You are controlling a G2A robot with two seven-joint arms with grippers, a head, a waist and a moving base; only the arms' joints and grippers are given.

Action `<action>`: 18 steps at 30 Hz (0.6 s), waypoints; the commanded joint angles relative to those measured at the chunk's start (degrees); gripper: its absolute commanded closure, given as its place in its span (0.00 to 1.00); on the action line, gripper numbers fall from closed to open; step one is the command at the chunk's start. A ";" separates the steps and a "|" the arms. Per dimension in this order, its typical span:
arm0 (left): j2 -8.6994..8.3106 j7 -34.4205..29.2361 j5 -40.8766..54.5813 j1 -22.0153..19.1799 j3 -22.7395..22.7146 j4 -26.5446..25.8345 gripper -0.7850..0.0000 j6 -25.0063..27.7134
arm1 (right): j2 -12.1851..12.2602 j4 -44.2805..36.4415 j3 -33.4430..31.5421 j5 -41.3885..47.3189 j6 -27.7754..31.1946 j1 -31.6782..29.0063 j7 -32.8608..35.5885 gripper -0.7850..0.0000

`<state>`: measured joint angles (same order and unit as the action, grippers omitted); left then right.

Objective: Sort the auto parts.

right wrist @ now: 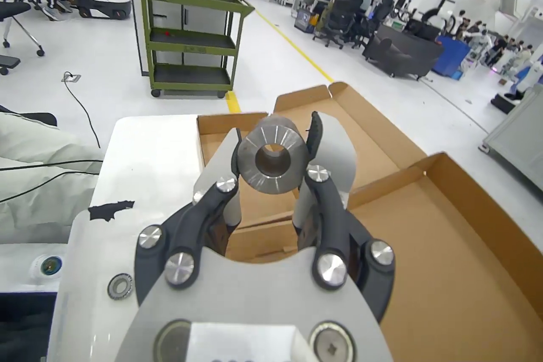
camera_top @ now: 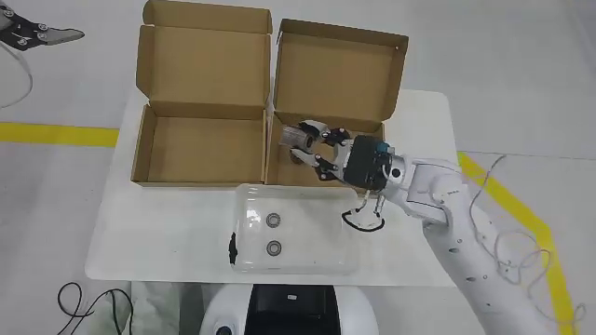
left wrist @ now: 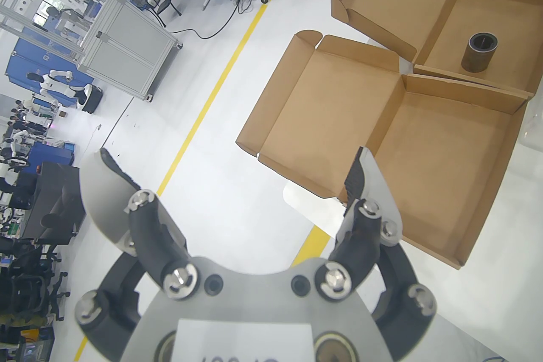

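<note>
Right claw (right wrist: 275, 131) around thick-walled grey metal sleeve (right wrist: 253, 169), possibly hollow throughout.

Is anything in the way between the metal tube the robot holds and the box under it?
Yes, another metal cylinder is in the way. The right gripper holds the metal tube well above the open cardboard box, and the other cylinder stands in the box beneath it.

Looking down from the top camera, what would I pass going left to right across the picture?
left gripper, out over the floor → left cardboard box → right cardboard box, with the right gripper holding a metal cylinder above it
</note>
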<state>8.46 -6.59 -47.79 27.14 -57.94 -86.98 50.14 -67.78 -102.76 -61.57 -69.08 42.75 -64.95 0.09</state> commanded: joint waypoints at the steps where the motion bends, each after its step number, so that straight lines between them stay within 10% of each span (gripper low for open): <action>1: 0.00 0.00 0.00 0.00 0.00 0.00 0.00 0.00 | -0.03 0.73 0.29 0.23 -1.26 -0.27 2.25 1.00; 18: 0.00 0.00 0.00 0.00 0.00 0.00 0.00 0.00 | 0.05 9.40 0.69 5.21 -6.43 -2.20 14.22 1.00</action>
<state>8.46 -6.59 -47.79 27.14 -57.94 -86.98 50.14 -67.69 -93.78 -61.08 -64.21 36.65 -67.18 13.68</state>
